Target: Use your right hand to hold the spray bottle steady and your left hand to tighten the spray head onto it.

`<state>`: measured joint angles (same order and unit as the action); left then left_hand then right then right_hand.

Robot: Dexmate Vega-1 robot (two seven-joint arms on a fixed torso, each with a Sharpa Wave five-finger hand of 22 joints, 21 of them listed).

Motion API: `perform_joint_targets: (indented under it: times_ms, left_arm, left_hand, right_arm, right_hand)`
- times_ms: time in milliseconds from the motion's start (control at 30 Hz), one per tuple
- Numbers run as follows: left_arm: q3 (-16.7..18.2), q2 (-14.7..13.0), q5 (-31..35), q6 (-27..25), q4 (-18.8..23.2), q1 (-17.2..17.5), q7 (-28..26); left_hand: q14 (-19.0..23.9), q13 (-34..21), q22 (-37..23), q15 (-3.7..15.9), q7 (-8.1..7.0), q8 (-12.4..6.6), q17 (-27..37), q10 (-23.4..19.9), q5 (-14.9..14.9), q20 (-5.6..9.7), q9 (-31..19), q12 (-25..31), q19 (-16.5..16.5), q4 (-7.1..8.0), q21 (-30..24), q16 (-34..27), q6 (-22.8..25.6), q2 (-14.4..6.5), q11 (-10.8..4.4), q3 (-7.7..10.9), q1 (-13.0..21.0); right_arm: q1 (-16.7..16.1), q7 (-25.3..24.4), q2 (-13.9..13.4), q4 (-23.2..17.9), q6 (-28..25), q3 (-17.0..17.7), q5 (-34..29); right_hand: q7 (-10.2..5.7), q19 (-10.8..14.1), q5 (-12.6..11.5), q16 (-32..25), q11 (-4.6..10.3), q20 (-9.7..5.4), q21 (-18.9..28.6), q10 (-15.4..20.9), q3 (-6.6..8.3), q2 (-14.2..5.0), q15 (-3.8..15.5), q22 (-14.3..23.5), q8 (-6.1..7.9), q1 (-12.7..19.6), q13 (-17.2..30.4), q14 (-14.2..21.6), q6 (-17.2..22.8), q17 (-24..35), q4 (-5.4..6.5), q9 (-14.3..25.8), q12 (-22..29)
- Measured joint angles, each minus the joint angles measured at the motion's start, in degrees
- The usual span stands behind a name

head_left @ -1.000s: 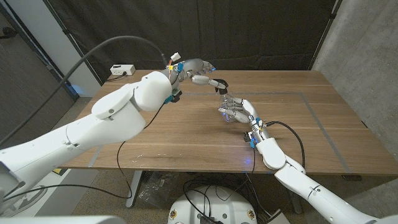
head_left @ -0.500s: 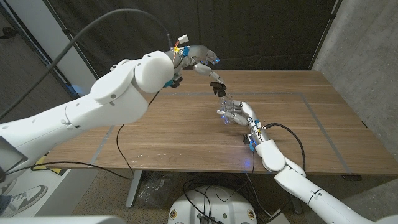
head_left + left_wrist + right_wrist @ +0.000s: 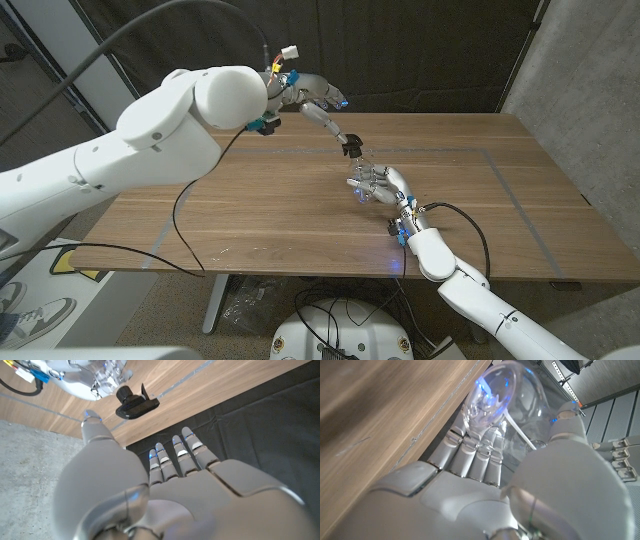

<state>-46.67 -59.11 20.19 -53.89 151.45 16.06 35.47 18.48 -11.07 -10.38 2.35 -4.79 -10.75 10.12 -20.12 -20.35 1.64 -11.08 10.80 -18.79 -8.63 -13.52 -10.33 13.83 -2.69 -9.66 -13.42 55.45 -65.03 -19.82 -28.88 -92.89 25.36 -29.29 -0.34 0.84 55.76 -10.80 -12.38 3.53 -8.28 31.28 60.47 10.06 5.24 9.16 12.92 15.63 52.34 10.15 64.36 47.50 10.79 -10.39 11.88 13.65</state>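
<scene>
A clear spray bottle point(image 3: 366, 182) is held tilted above the table near its middle, gripped by my right hand point(image 3: 386, 186). The black spray head point(image 3: 352, 147) sits on the bottle's neck. My left hand point(image 3: 315, 103) hovers behind and to the left of it, one finger stretched down to just beside the head. In the left wrist view the left hand point(image 3: 165, 490) has straight, spread fingers, apart from the spray head point(image 3: 134, 404) and the bottle point(image 3: 106, 375). In the right wrist view the right hand point(image 3: 470, 490) wraps the bottle point(image 3: 505, 395), with a white tube inside it.
The wooden table point(image 3: 250, 210) carries pale tape lines point(image 3: 505, 175) marking a rectangle. A black curtain point(image 3: 420, 50) hangs behind the far edge. My left arm point(image 3: 150, 140) and its cable point(image 3: 100, 70) span the table's left half.
My left arm has turned a little, and its hand is still close to the spray head. The head now sits lower, on the bottle. The right hand has kept its grip.
</scene>
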Motion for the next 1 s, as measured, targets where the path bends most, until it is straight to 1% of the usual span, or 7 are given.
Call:
perform_joint_targets:
  times_ms: [167, 300, 467, 500, 633, 667, 1000]
  left_arm:
    - [1.6, -1.1, -2.6, 2.4, -0.1, -0.2, 2.1]
    - [5.7, -2.0, -6.3, 5.9, -2.5, 0.6, 3.1]
    - [6.7, -2.0, -12.0, 12.2, -3.4, 0.9, 3.8]
    - [9.4, -1.9, -12.0, 12.2, -7.3, 1.6, 3.8]
    - [11.1, -1.2, -12.0, 12.2, -11.9, 1.7, 3.8]
    - [11.4, -1.0, -17.3, 19.6, -13.0, 1.7, 5.0]
    - [11.7, 2.2, -21.8, 32.2, -22.9, -0.5, 7.7]
  left_hand:
    - [-0.9, 0.0, 0.0, -0.16, -0.22, 0.00, 0.0, 0.7, -0.2, 0.33, 0.0, 0.0, 0.7, -0.39, 0.4, 0.0, -1.0, -0.4, -0.25, 0.43, 2.2]
    - [-1.3, 0.0, 0.0, -0.11, -0.13, 0.00, 0.0, 1.0, -0.2, 0.46, 0.0, 0.0, 0.9, -0.42, 0.9, 0.0, -1.0, -1.2, -0.47, 1.09, 3.9]
    - [-1.3, 0.0, 0.0, -0.11, -1.34, -0.92, 0.0, 0.3, -0.2, 0.62, 0.0, 0.4, 1.0, -0.67, 0.9, 0.0, 0.4, -2.6, -1.20, 2.28, 6.5]
    - [-1.3, 0.0, 0.0, -0.11, -1.33, -0.97, 0.0, 0.2, -0.2, 0.62, 0.0, 0.5, 1.0, -0.65, 0.9, 0.0, 0.8, -2.7, -1.24, 2.51, 7.3]
    - [-1.3, 0.0, 0.0, -0.11, -0.93, -1.34, 0.0, 0.2, -0.2, 0.62, 0.0, 0.5, 1.0, -0.90, 0.9, 0.0, 1.6, -3.4, -1.31, 3.21, 8.9]
    - [-1.3, 0.0, 0.0, -0.11, -0.93, -1.34, 0.0, 0.2, -0.2, 0.62, 0.0, 0.5, 1.0, -0.78, 0.9, 0.0, 1.6, -3.7, -1.31, 3.34, 9.3]
    - [-1.3, 0.0, 0.0, -0.11, -0.93, -1.34, 0.0, 0.1, 0.6, 0.61, 0.0, 0.5, 1.0, -0.53, 1.3, 0.0, 1.6, -4.5, -1.22, 4.05, 11.3]
  right_arm:
    - [-0.9, 0.7, -0.1, -0.1, 0.3, 0.3, 2.6]
    - [-1.9, 3.1, -0.4, -0.4, 2.4, 0.7, 7.4]
    - [-3.1, 3.4, -0.6, -1.2, 2.7, 1.2, 8.0]
    - [-3.3, 3.8, -0.7, -1.3, 3.3, 1.3, 9.1]
    - [-3.3, 3.8, -0.7, -1.3, 3.5, 1.3, 9.6]
    - [-4.7, 3.9, -1.1, -2.6, 3.6, 1.9, 9.6]
    - [-7.0, 3.9, -1.6, -4.4, 4.7, 2.7, 10.0]
  right_hand:
    - [0.19, 0.0, 0.2, 0.0, 0.00, 0.00, 0.4, 0.0, 0.00, -0.01, 0.04, 0.0, -0.16, 0.0, 0.0, 0.0, 0.2, 0.0, 0.00, 0.0, 0.0]
    - [0.19, 0.0, 0.2, 0.0, 0.00, 0.01, 0.4, 0.0, 0.00, -0.02, 0.05, 0.0, -0.17, 0.0, 0.0, 0.0, 0.2, 0.0, 0.00, 0.0, 0.0]
    - [0.18, 0.0, 0.2, 0.1, 0.01, 0.01, 0.4, 0.0, 0.00, -0.03, -0.05, 0.0, -0.17, 0.0, 0.0, 0.2, 0.2, 0.0, 0.00, 0.0, 0.0]
    - [0.18, 0.0, 0.2, 0.1, 0.01, 0.01, 0.4, 0.0, 0.00, -0.03, -0.05, 0.0, -0.18, 0.0, 0.0, 0.2, 0.2, 0.0, 0.00, 0.0, 0.0]
    - [0.17, 0.0, 0.2, 0.1, 0.01, 0.01, 0.4, 0.0, 0.00, -0.04, -0.04, 0.0, -0.33, 0.0, 0.0, 0.2, 0.2, 0.0, 0.00, 0.0, 0.0]
    - [0.17, 0.0, 0.2, 0.1, 0.01, 0.01, 0.5, 0.0, 0.00, -0.04, -0.04, 0.0, -0.34, 0.0, 0.0, 0.2, 0.2, 0.0, 0.00, 0.0, 0.0]
    - [0.30, 0.0, 0.4, 0.2, -0.14, 0.01, 1.1, 0.5, -0.01, -0.07, -0.15, 0.3, -0.49, -0.1, 0.0, 0.5, 0.6, 0.0, 0.01, 0.0, -0.4]
